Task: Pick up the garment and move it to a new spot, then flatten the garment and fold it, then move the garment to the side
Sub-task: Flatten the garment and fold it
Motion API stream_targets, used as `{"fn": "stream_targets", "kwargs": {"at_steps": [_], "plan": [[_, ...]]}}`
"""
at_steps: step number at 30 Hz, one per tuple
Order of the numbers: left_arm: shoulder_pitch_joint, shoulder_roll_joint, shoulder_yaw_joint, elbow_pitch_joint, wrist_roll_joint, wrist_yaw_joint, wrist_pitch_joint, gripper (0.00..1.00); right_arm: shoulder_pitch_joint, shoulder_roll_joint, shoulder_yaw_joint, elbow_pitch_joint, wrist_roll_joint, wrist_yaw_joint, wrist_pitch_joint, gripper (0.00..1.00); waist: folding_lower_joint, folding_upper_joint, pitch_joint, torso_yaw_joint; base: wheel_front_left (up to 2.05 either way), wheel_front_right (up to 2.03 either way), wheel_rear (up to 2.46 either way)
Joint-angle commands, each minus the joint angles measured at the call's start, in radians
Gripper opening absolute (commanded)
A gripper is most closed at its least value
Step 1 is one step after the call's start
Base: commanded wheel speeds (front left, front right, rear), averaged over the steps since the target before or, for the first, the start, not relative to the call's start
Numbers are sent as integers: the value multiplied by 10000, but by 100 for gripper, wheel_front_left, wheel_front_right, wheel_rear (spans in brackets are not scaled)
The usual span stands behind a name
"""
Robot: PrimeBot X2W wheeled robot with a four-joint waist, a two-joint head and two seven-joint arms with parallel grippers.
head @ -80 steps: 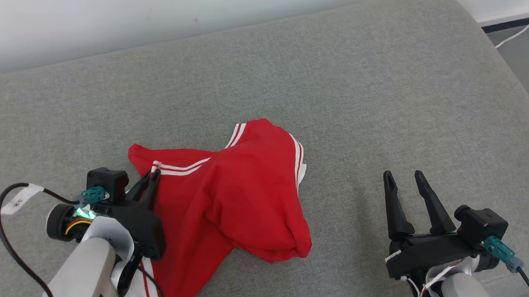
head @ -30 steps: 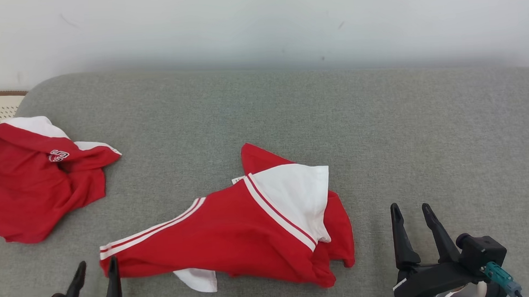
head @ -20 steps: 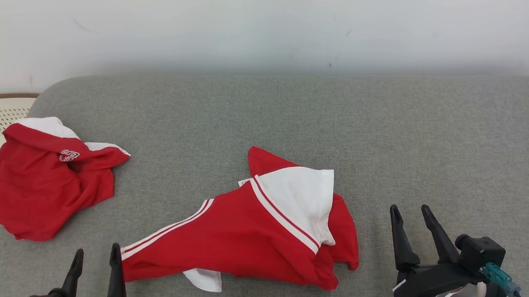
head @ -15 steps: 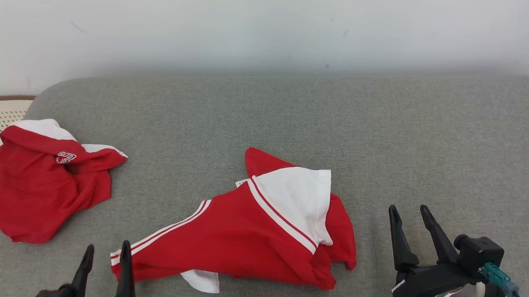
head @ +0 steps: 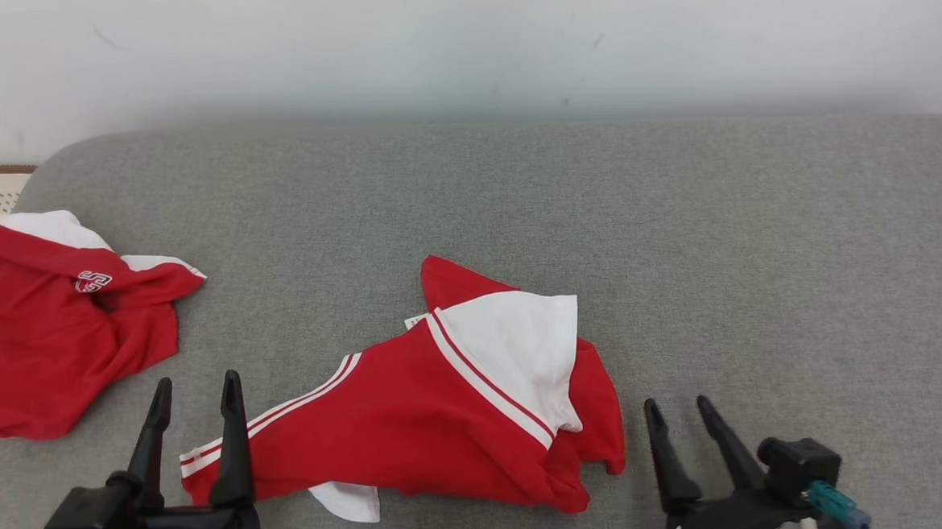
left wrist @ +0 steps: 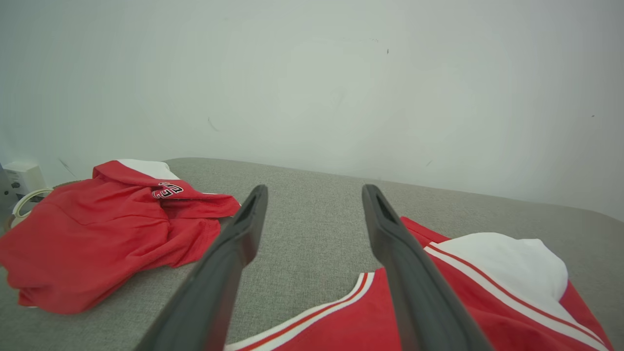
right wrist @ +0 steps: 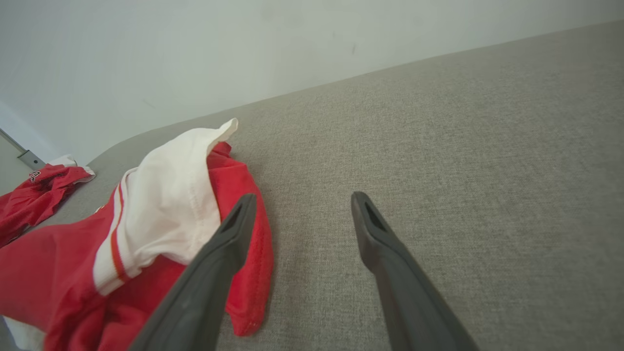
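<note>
Head view: the garment (head: 415, 429) lies at lower centre on the grey cushion (head: 680, 245), long axis slanting from its striped end at lower left to its white panel at upper right. The left tool (head: 196, 379) and the right tool (head: 676, 403) gape wide, empty.

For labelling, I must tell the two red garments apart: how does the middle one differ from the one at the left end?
The middle garment is drawn out long and fairly flat; the left garment is bunched in a heap. The middle garment shows a broad white panel and white stripes; the left garment shows mostly red, with a small logo. Both are red and white, lying on the grey cushion.
</note>
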Motion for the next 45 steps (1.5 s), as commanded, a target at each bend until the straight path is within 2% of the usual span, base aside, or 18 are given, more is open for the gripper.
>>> {"fn": "stream_targets", "kwargs": {"at_steps": [1,10,16,17,18,25,31,37,45], "plan": [[206,-76,72,0,152,-61,-58,100,-124,-11,143,97,108,12,-13,100,-1,0,4,38,0,0,0],[682,-908,765,14,804,-712,-63,100,-417,-390,1423,1010,1044,12,501,100,-1,0,-54,348,0,0,0],[754,-1325,1086,163,1068,-1094,-61,100,-637,-557,1987,1741,1208,10,1126,100,-1,0,-133,645,0,0,0],[797,-1440,1184,195,1162,-1227,-56,100,-766,-582,2091,2043,1242,12,1213,42,-1,0,-156,770,0,0,0],[824,-1478,1258,209,1196,-1274,-56,100,-820,-575,2134,2148,1251,12,1202,0,-1,0,-171,817,0,0,0],[1043,-1762,1680,308,1474,-1558,-55,100,-1309,-684,1485,2589,768,12,461,0,-1,0,-286,995,0,0,0],[1224,-2035,1942,400,1617,-1700,-56,100,-1631,-954,642,2188,361,10,255,0,-1,0,-468,878,0,0,0],[1406,-2311,2144,514,1768,-1954,-56,100,-1717,-1437,-392,1120,-173,10,697,0,-1,0,-686,708,0,0,0],[1505,-2585,2266,666,1903,-2171,-56,100,-1059,-1940,-1932,-120,-500,10,1514,0,-1,0,-798,723,0,0,0]]}}
